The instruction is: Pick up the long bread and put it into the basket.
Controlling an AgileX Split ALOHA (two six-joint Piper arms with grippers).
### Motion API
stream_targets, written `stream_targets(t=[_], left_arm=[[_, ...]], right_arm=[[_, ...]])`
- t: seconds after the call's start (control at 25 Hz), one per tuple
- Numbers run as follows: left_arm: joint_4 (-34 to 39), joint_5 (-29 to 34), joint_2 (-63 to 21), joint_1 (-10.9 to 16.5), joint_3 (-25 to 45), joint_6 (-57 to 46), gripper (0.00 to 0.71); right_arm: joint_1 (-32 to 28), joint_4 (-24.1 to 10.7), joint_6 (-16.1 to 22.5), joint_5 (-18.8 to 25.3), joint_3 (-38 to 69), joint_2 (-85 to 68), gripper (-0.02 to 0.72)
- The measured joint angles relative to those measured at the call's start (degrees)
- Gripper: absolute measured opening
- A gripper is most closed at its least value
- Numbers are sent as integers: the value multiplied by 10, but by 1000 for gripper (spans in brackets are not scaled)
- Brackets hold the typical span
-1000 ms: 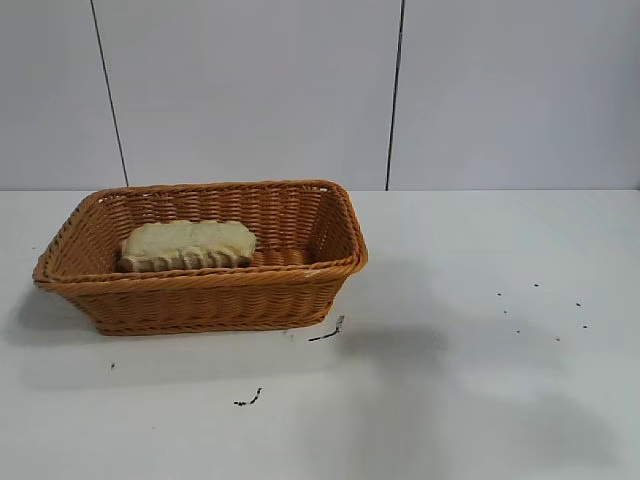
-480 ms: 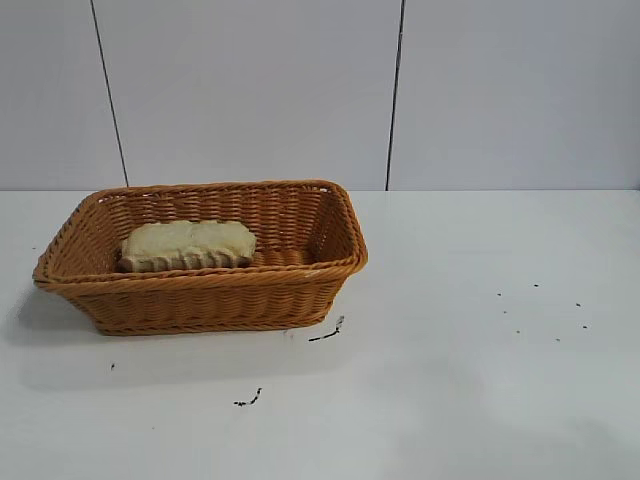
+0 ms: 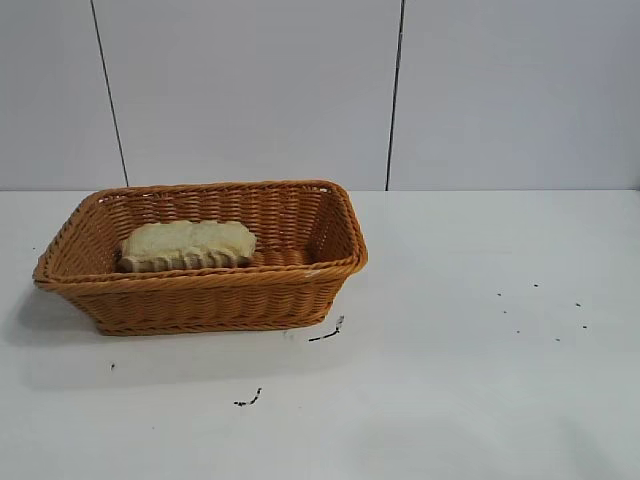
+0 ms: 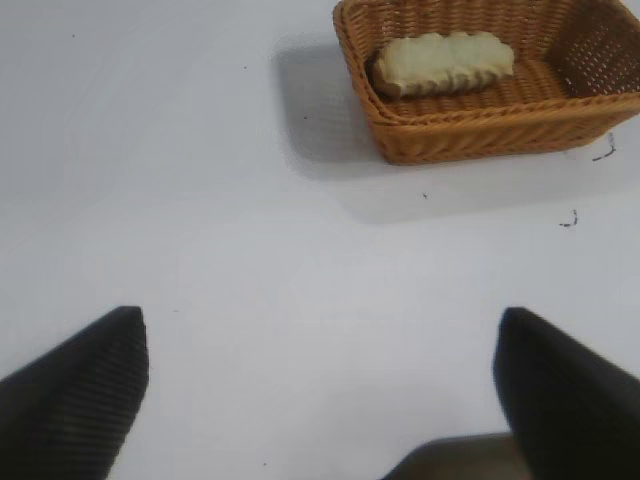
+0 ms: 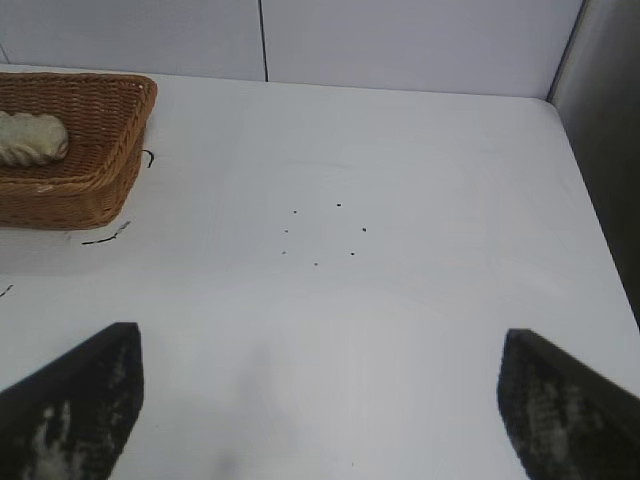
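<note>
Two grippers, both hanging above bare white counter [image 3: 470,360] with jaws spread wide and holding nothing: left gripper [image 4: 320,385] well short of the wickerwork, right gripper [image 5: 320,395] over the open stretch near a sprinkle of dark specks [image 5: 322,232]. Seen only from the wrist cameras; absent from the exterior view. Farther off, one basket [image 3: 200,300] standing on the counter. Inside it, one long bread [image 3: 187,245], lying flat on the basket floor toward one end, ridged edge facing the near wall. A few black scuff marks [image 3: 327,333] just beside the basket.
</note>
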Motion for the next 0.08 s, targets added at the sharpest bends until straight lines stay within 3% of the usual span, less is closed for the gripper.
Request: stream_targets(t=[0.08], left_arm=[[0, 0, 0, 0, 0, 0, 692]], right_arm=[[0, 0, 0, 0, 0, 0, 656]])
